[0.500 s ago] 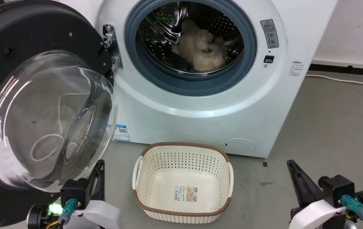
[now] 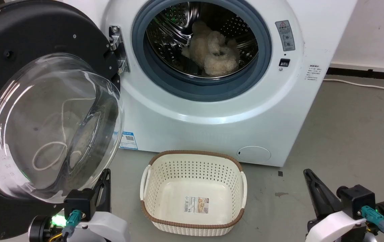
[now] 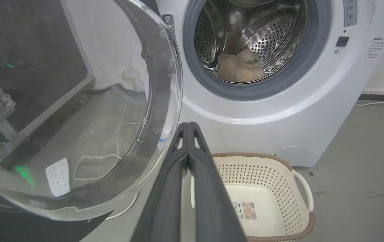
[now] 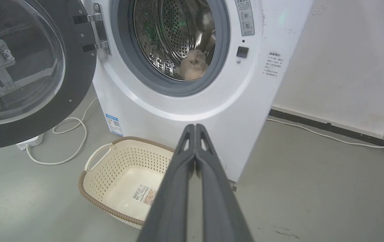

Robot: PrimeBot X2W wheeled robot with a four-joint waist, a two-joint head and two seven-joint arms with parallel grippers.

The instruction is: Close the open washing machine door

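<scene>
The washing machine door (image 2: 45, 117) is wide open. It swings out to the left of the washing machine (image 2: 212, 114) on a metal hinge (image 2: 117, 47). The left gripper (image 3: 188, 126) is down low, just beside the bottom right edge of the door's glass bowl. I cannot tell if it touches. Its 2 fingers are pressed together with nothing between them. The right gripper (image 4: 195, 127) is well apart from the door, low on the right. Its 2 fingers are pressed together too, holding nothing.

The door is big and round, with a flat black rim and a clear, bulging glass middle. The machine is a smooth white box. A grey rubber ring (image 2: 262, 64) goes round its shiny steel drum (image 2: 175, 30), which is full of little holes. Something cream and fluffy (image 2: 212, 53) lies inside. A cream basket (image 2: 192, 168) with holes and a brown rim sits on the grey floor (image 2: 346, 134).
</scene>
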